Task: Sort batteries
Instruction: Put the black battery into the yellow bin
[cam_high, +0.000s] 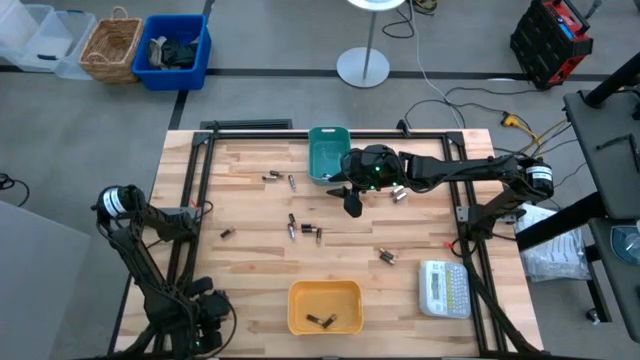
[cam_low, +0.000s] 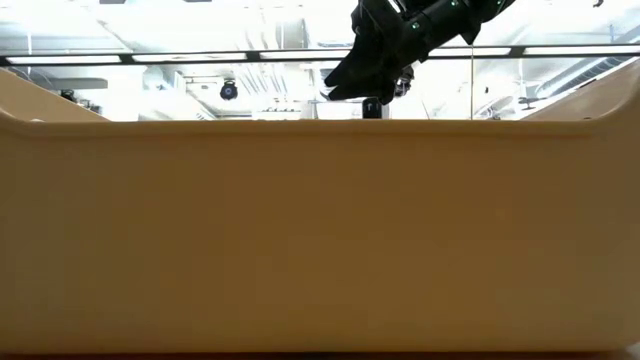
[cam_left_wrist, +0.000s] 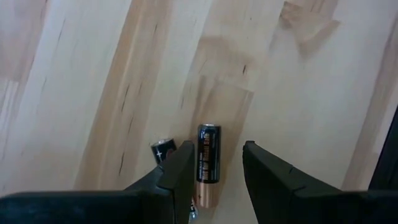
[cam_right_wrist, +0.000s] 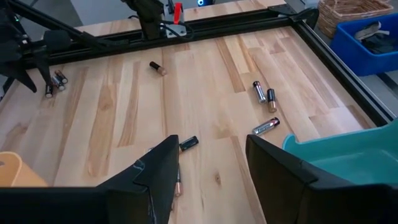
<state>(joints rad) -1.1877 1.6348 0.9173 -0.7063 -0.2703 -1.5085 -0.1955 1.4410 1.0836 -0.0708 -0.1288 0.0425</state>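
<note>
Batteries lie scattered on the wooden table, among them a pair (cam_high: 280, 179) at the far middle and another pair (cam_high: 303, 229) at the centre. My left gripper (cam_high: 198, 212) stands open at the table's left side, pointing down. A dark, brown-ended battery (cam_left_wrist: 208, 163) lies on the wood between its fingers, and a second one (cam_left_wrist: 163, 150) is half hidden behind one finger. My right gripper (cam_high: 352, 200) hangs open with nothing in it, above the table beside the teal bin (cam_high: 328, 152). The yellow bin (cam_high: 324, 305) at the near edge holds batteries (cam_high: 320, 321). My left gripper has one finger (cam_left_wrist: 180, 169) close against the long side (cam_left_wrist: 200, 163) of the battery, with a gap to the other finger. The fingers point down and lie along the battery, which rests flat on the table. I cannot tell whether the finger touches it.
A white label maker (cam_high: 443, 288) lies at the near right corner. Black frame rails (cam_high: 195, 180) run along the table's left, far and right sides. The yellow bin's wall (cam_low: 320, 240) fills the low view. More batteries lie below my right gripper (cam_right_wrist: 266, 126).
</note>
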